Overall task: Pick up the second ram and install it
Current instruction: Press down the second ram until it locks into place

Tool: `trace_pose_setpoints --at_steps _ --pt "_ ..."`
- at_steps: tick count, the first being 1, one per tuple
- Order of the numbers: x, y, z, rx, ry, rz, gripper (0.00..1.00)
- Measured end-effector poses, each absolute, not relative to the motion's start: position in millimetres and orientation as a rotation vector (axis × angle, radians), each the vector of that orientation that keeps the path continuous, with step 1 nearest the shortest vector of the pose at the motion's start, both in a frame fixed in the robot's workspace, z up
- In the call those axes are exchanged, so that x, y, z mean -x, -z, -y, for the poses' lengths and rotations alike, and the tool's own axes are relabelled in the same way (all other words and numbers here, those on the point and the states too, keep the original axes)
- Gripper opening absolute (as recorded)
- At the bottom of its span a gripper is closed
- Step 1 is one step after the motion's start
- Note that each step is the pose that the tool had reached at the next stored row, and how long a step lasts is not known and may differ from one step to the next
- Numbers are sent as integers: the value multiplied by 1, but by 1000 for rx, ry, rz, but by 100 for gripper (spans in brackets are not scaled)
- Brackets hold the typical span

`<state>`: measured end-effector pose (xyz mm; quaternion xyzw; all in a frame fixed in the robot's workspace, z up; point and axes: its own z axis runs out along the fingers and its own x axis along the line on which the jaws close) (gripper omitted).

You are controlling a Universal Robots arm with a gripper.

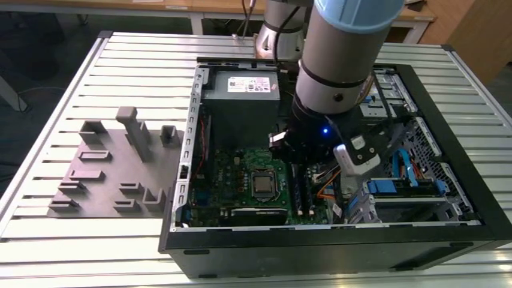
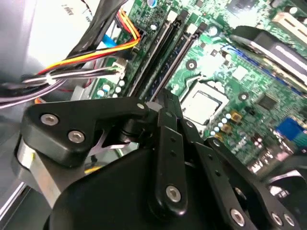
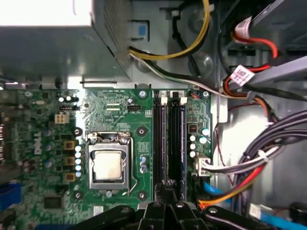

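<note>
My jaws (image 3: 168, 211), pressed together with nothing between them, hang at the lower middle of the first wrist view. The ram (image 3: 176, 143) sits in its slot straight ahead, its long axis running away from me.

Even overhead light fills the exterior view, though the open black computer case (image 1: 448, 234) is shadowed inside. In the first wrist view, the grey metal power-supply box (image 3: 45, 12) glares white. In the second wrist view, the green circuit board (image 2: 268, 91) blurs toward its edges.
</note>
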<state>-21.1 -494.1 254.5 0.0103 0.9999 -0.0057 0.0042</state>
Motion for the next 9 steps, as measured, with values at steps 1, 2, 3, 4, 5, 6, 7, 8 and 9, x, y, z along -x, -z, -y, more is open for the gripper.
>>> trace_pose_setpoints --at_steps 1,2,3,4,5,6,7,8,9 --pt "21 -258 494 -32 18 -3133 11" --pt "21 -260 494 -32 18 -3133 11" --pt "21 -261 494 -32 18 -3133 11" --pt "21 -261 494 -32 18 -3133 11" --pt "21 -261 494 -32 17 -3133 11" --pt "21 -261 494 -32 17 -3133 11" --pt "21 -261 494 -32 17 -3133 11" --pt "21 -261 494 -32 17 -3133 11" --pt "21 -261 494 -32 17 -3133 11"
